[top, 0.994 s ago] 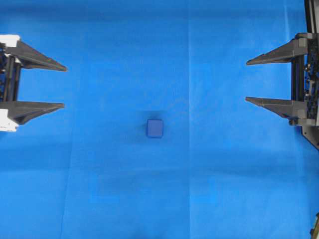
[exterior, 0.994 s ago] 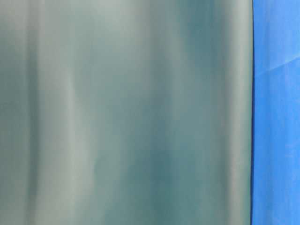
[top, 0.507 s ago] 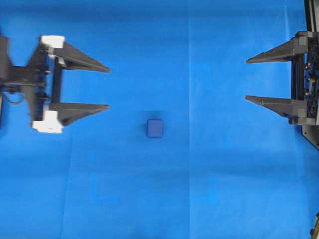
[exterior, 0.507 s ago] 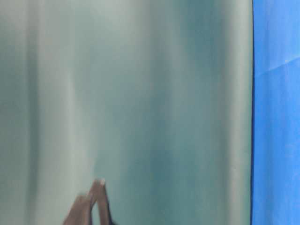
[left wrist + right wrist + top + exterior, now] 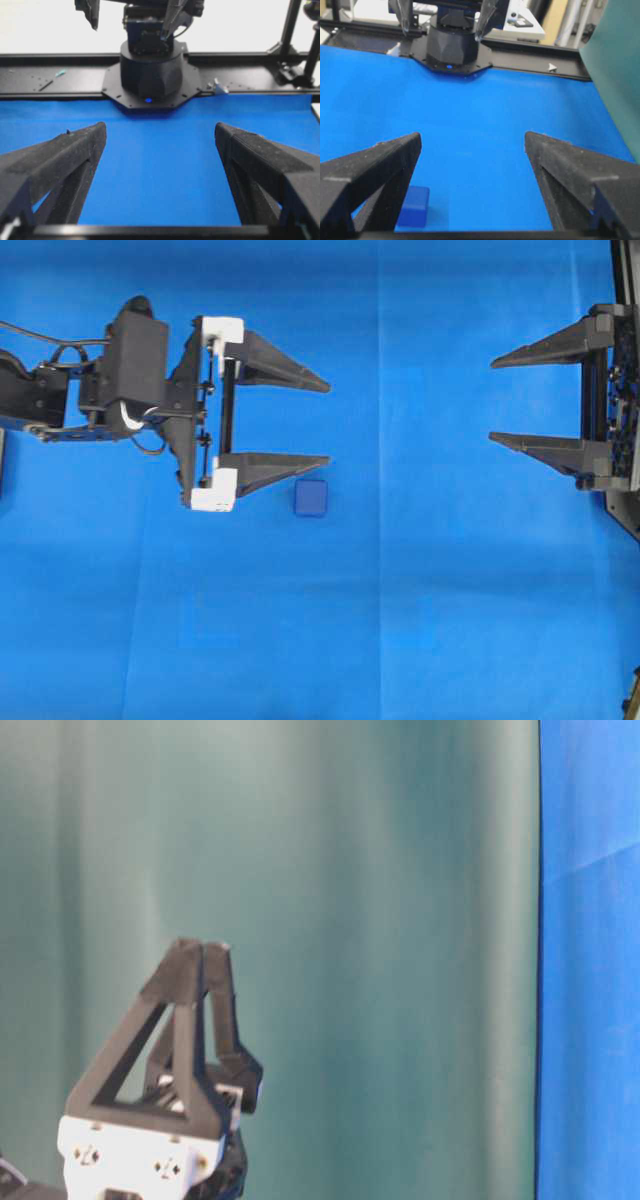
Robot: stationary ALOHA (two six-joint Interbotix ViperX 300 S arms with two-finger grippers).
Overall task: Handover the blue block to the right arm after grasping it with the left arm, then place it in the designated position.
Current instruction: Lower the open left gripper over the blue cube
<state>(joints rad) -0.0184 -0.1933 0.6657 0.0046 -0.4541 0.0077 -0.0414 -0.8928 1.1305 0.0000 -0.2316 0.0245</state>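
Overhead, the block (image 5: 311,497) sits on the blue cloth (image 5: 400,620) that covers the counter, just left of centre. The left tool (image 5: 325,423) hangs at about 10 o'clock from it, prongs spread wide and pointing toward 3 o'clock. Its lower prong tip lies just above the block in this view, and whether they touch cannot be told from here. The white mounts (image 5: 215,492) sit at the prong roots. The right tool (image 5: 494,401) waits at the 3 o'clock edge, well apart from the block, prongs wide and pointing toward 9 o'clock, with nothing between them.

The table-level view shows none of that: no block and no right arm. It gives only the left tool (image 5: 203,952) from the side, prongs rising at 7 o'clock against a green backdrop (image 5: 380,920), with a strip of blue cloth at 3 o'clock.

The left wrist view looks between its own wide prongs (image 5: 65,155) at bare cloth and the opposite arm's base (image 5: 150,70) at 12 o'clock; the block is not visible there.

The right wrist view does catch the block (image 5: 414,206), at 7 o'clock, just beside its left-hand prong (image 5: 375,170) in that picture, resting on the cloth.
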